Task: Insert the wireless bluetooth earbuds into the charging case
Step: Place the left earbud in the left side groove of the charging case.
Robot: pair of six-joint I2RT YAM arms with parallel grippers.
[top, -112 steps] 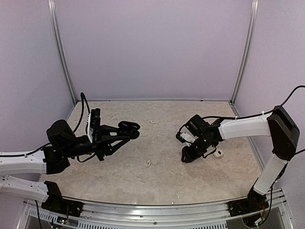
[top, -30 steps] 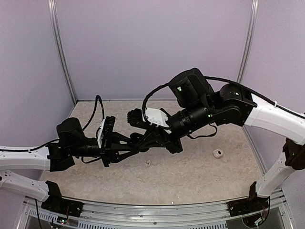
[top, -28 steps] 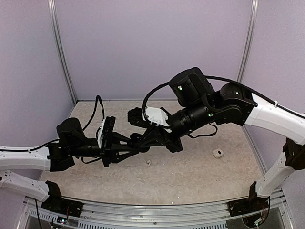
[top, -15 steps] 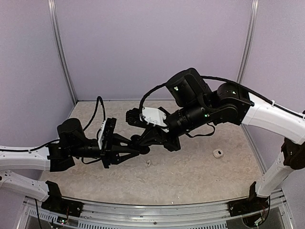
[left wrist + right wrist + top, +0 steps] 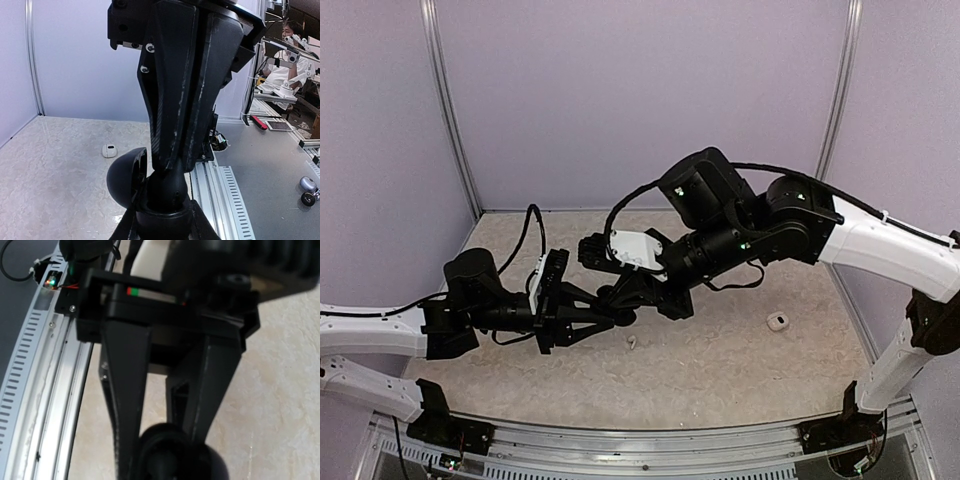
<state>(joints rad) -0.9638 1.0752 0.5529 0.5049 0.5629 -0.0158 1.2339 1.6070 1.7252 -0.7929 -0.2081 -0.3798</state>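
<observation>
Two arms stand over one surface [image 5: 740,370], the left arm [image 5: 380,335] and the right arm [image 5: 890,245], with one claw apiece: the left claw [image 5: 616,319] and the right claw [image 5: 610,296]. In sight are one black round case [image 5: 127,180], one small white case [image 5: 778,321] and one white earbud [image 5: 632,343].
</observation>
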